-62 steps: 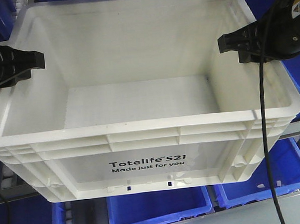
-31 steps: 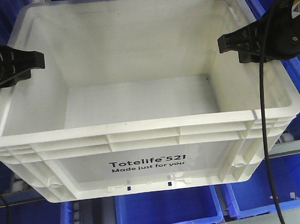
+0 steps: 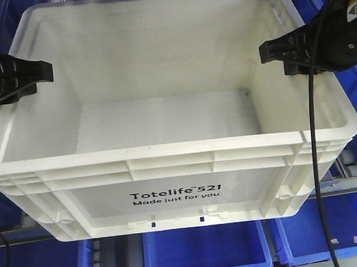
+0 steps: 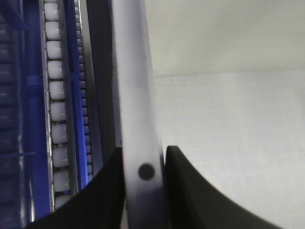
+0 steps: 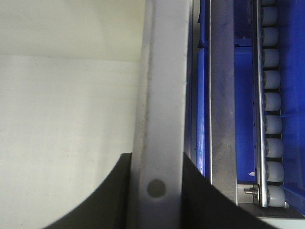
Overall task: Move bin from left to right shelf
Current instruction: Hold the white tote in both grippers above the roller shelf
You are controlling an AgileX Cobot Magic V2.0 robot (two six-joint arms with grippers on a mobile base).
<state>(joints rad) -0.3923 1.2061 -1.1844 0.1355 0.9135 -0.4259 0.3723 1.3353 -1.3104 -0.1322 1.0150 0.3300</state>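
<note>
While left fingers (image 4: 106, 200) and right fingers (image 5: 113, 200) clamp its rims, bin (image 3: 167, 151) empty.

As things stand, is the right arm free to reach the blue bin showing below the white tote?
Probably not: the right hand is shut on the white tote, and that tote blocks the way down to the blue bin.

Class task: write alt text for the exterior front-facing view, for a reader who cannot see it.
A large, empty white bin printed "Totelife 521" fills the frame, clamped at its side walls by the left gripper and the right gripper. Blue bins and a grey shelf rail show below it.
</note>
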